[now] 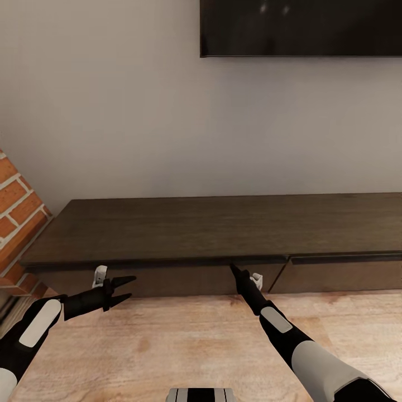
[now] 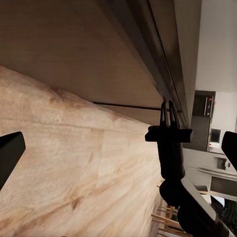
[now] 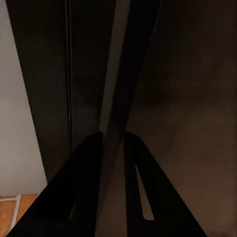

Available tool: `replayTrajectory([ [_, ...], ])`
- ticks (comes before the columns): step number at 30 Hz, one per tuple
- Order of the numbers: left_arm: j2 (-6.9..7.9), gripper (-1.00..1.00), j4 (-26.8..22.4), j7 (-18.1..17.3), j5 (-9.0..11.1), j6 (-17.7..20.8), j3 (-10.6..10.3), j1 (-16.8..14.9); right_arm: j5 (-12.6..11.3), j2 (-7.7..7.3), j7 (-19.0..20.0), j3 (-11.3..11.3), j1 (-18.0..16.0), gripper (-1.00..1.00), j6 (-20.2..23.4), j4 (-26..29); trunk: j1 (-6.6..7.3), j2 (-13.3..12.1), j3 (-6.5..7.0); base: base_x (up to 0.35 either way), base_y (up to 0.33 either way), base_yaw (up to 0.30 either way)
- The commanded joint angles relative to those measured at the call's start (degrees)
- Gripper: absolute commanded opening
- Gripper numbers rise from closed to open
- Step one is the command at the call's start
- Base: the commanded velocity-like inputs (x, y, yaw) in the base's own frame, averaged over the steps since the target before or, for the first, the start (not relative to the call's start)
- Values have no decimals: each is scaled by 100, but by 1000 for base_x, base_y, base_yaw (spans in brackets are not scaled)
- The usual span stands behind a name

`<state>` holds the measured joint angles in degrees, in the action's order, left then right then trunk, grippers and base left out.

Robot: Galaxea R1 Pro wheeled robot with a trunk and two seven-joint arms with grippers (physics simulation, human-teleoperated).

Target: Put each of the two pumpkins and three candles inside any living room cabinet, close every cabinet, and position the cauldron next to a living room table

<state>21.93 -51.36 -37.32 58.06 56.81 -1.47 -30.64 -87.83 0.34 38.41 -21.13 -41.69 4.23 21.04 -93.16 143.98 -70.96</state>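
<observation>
The long, low dark-brown cabinet (image 1: 223, 223) runs along the wall with its drawer fronts flush. My right gripper (image 1: 234, 272) points at the left drawer front (image 1: 167, 280), its tips just under the top's overhang and its fingers close together with nothing between them. From the right wrist view the cabinet (image 3: 187, 98) is very near, and the right gripper (image 3: 113, 138) has its tips at the dark seam. My left gripper (image 1: 123, 290) hovers open above the floor, short of the cabinet's left end. The left wrist view takes in the cabinet (image 2: 74, 44) and the right gripper (image 2: 168, 109). Pumpkins, candles, cauldron and table are out of view.
A black TV (image 1: 301, 28) hangs on the white wall above the cabinet. A red brick wall (image 1: 17, 218) juts in at the left. Pale wood floor (image 1: 184, 340) lies between me and the cabinet. A second drawer front (image 1: 340, 276) lies to the right.
</observation>
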Motion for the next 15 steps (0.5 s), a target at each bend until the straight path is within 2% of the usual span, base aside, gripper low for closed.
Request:
replayTrajectory([
  [1, 4, 100, 4, -21, 3, 14, -11, -4, -85, 0, 35, -20, -5, -100, 51, -3, 1, 2, -4, 0, 0, 0],
  [15, 4, 100, 4, -21, 3, 14, -12, -4, -90, -4, 31, -14, -5, -100, 34, -3, 1, 2, -4, 0, 0, 0],
])
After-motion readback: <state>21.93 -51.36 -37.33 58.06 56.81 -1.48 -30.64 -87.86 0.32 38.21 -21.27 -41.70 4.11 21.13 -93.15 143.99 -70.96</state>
